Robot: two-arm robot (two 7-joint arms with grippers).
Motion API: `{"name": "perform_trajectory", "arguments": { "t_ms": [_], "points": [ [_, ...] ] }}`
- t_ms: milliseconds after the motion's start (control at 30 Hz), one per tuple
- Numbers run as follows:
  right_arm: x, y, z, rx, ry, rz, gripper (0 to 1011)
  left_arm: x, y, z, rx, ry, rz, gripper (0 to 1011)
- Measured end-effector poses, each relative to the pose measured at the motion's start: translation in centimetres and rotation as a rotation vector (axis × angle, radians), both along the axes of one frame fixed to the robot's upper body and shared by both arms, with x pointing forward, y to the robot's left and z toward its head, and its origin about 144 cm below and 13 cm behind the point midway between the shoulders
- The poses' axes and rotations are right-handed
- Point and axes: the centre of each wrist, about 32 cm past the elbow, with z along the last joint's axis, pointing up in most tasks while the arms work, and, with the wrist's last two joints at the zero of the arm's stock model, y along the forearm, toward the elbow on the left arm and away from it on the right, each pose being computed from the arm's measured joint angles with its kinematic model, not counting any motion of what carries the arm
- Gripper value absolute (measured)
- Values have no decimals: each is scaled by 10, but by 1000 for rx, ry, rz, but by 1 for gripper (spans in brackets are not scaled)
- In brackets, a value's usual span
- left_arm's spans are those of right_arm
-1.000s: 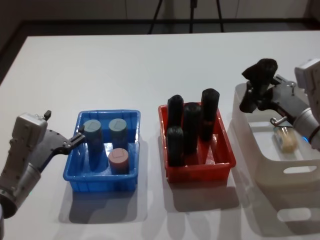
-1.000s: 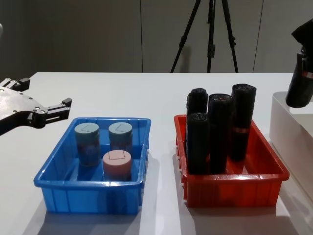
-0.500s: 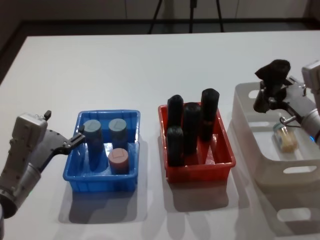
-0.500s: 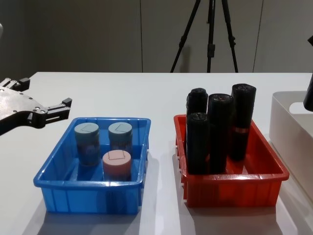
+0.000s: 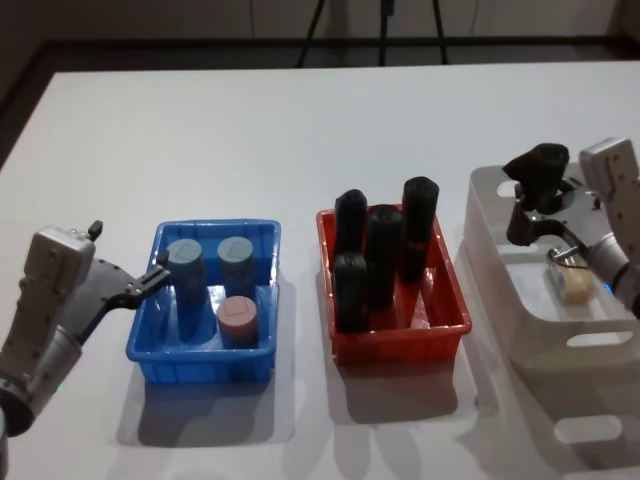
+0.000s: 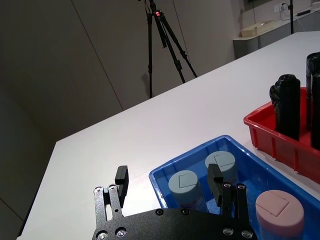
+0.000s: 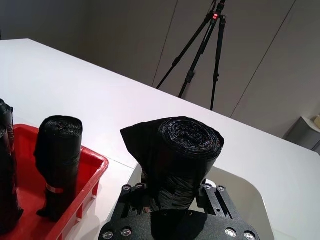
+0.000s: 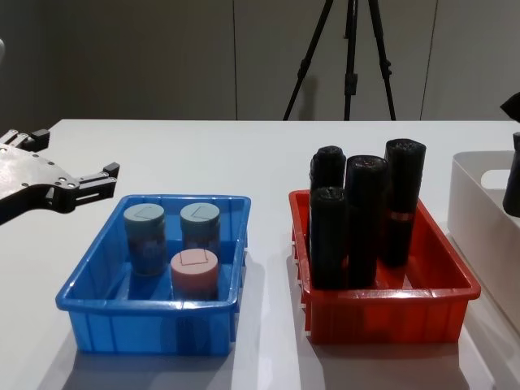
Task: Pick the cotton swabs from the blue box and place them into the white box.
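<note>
The blue box (image 5: pixel 150 340) (image 8: pixel 154 329) (image 6: pixel 260 160) holds three upright cotton swabs: two grey-blue-lidded tubs (image 5: pixel 185 255) (image 5: pixel 236 252) and a pink-lidded one (image 5: pixel 238 315) (image 8: pixel 195 268). My left gripper (image 5: pixel 128 250) (image 8: pixel 73 154) (image 6: pixel 168 175) hovers open just left of the blue box's rim. Another cotton swab tub (image 5: pixel 572 280) lies inside the white box (image 5: pixel 560 340) (image 8: pixel 479 203). Above that box, my right gripper (image 5: pixel 530 215) (image 7: pixel 172 210) is shut on a black cylinder (image 5: pixel 535 165) (image 7: pixel 175 155) (image 8: pixel 513 183).
A red bin (image 5: pixel 395 350) (image 8: pixel 382 313) (image 7: pixel 95 165) with several upright black cylinders stands between the blue and white boxes. White tabletop lies open behind all three containers. A tripod (image 8: pixel 349 57) stands beyond the table's far edge.
My right gripper has carried the black cylinder rightward and lower over the white box. The left arm and the tubs in the blue box have not moved.
</note>
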Motion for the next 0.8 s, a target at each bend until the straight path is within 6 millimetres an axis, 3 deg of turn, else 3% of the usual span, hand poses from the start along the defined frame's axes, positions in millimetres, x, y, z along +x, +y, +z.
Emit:
{"name": "perform_trajectory", "arguments": {
  "t_ms": [800],
  "points": [
    [13, 15, -14, -30, 103, -44, 491, 0, 0, 0, 0, 0, 0, 1001]
  ]
}}
